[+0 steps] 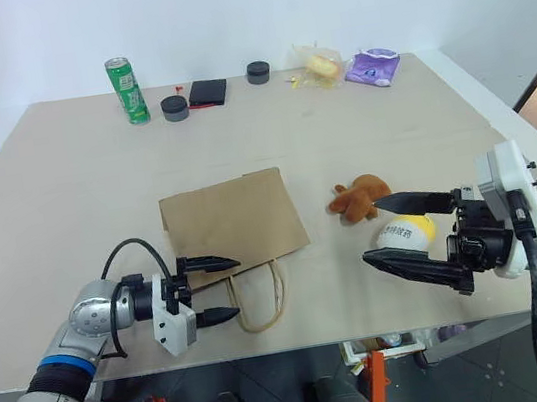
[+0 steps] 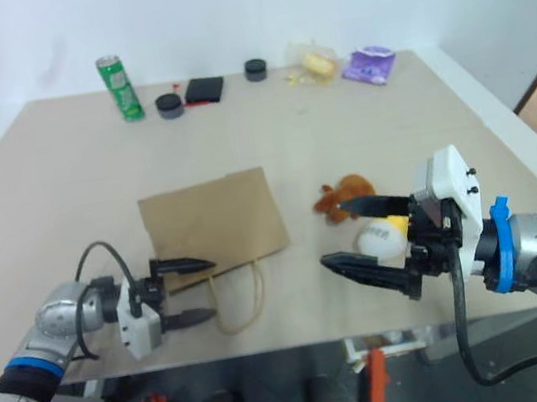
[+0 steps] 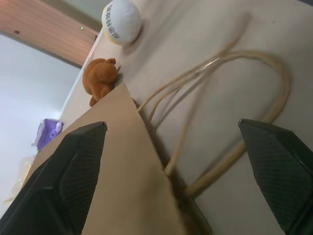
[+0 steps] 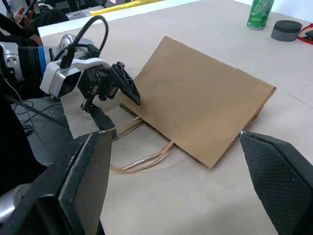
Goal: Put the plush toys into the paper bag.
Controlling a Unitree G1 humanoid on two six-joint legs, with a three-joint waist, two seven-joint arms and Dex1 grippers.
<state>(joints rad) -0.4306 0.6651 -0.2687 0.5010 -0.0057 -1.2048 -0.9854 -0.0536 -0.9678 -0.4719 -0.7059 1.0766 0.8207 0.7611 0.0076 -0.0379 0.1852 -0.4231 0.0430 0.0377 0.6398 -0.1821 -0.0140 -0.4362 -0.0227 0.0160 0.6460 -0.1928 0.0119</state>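
Both pincers spread wide; left gripper (image 1: 223, 289) at flat paper bag's (image 1: 234, 218) mouth, frame centre-left, should pinch one top edge only, plush toys (image 1: 361, 198) lying centre-right.

We are seeing a plain brown paper bag (image 1: 234, 221) with beige cord handles (image 1: 260, 301), an orange-brown plush animal (image 1: 360, 197), a white-and-yellow egg toy (image 1: 407, 231) with dark print, and a green can (image 1: 128, 91).

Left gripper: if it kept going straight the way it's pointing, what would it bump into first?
Probably the paper bag: the open left gripper points at its near edge and cord handles, though depth is hard to judge.
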